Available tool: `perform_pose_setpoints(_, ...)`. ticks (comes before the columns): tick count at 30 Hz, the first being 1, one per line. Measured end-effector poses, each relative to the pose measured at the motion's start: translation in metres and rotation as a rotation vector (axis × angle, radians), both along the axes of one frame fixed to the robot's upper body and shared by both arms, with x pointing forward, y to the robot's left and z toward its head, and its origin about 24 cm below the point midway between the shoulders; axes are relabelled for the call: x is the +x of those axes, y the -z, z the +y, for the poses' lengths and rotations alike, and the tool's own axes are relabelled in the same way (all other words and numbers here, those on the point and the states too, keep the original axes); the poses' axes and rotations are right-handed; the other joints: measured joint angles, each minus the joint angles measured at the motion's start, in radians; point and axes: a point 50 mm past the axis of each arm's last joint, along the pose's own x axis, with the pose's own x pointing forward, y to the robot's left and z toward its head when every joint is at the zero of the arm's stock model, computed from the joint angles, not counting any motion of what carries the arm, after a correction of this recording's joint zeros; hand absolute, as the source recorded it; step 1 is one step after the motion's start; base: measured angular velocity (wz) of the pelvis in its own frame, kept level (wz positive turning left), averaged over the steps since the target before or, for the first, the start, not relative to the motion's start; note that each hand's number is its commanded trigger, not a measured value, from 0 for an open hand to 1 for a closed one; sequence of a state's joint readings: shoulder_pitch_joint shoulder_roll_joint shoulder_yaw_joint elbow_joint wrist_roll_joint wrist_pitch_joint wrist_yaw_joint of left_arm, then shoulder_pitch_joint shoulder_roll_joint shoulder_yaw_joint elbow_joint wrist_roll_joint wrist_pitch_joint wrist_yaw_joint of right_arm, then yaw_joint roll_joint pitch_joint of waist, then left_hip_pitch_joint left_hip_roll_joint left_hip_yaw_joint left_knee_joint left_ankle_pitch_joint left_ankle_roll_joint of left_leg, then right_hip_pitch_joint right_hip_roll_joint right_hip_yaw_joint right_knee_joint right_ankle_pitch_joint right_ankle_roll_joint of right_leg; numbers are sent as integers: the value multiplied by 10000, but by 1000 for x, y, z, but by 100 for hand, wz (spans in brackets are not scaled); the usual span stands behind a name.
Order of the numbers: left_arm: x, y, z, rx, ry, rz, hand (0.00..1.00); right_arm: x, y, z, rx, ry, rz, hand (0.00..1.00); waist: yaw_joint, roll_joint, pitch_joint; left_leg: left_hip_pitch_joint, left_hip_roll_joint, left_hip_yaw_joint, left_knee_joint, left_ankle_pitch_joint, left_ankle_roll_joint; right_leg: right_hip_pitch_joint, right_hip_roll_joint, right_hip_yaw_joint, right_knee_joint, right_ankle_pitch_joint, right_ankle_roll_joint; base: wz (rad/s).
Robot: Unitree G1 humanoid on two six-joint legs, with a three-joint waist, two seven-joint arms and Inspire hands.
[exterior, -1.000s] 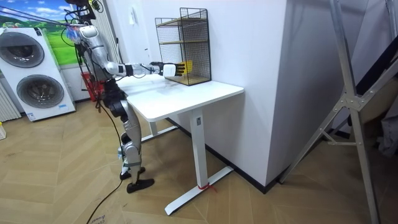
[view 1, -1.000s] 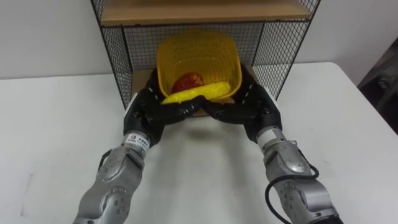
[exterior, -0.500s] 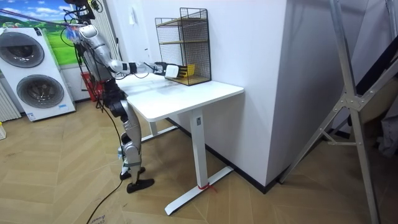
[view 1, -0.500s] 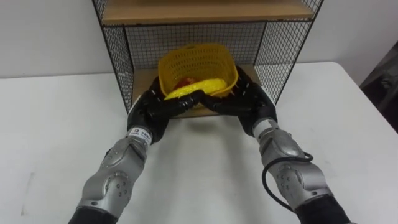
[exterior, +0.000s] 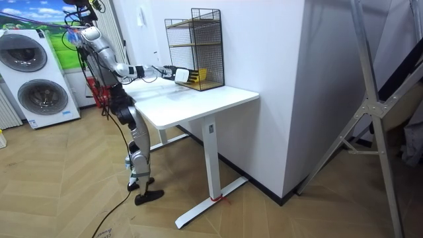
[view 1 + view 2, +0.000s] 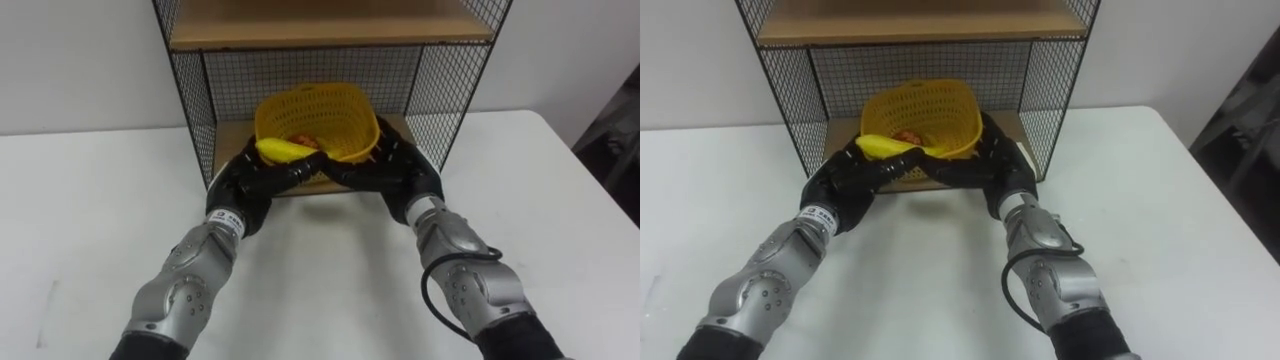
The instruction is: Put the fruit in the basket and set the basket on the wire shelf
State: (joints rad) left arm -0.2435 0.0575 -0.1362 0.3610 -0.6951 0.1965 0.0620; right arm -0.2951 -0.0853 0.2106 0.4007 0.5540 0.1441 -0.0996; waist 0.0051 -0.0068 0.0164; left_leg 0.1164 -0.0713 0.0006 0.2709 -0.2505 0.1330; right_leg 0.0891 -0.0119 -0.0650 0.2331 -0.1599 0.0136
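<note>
At wire shelf (image 6: 442,88) — one basket (image 6: 322,112), one banana (image 6: 279,149), one red fruit (image 6: 303,141)

The yellow basket (image 6: 932,108) sits in the lower opening of the wire shelf (image 6: 1045,90), tipped a little toward the camera. A banana (image 6: 883,147) lies across its near rim, with a red fruit (image 6: 906,135) behind it (mostly hidden). The left robot hand (image 6: 845,178) and right robot hand (image 6: 992,165) wrap the basket's base from either side, fingers stretched along its sides, thumbs across its front, above the white tabletop (image 6: 1160,230).
</note>
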Motion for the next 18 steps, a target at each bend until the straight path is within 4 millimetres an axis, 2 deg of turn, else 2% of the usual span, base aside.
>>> perform_pose_setpoints(7,7,0,-2,99,67,177,0,5,11,-2,-274,188,716,0,6,1,0,11,-3,3,34,0,-1,-33,-9,-4,46,5,-8,0)
perform_pose_setpoints(14,19,-5,-4,340,-101,353,0,23,1,-1,-189,315,803,0,4,-8,-2,5,5,-29,-33,3,-6,-53,5,-44,60,20,-27,0)
perform_pose_setpoints(18,29,-15,-2,412,-279,250,0,29,-6,0,42,346,697,0,-1,-28,-10,-25,16,-37,3,8,-14,-65,5,-145,35,22,-31,0)
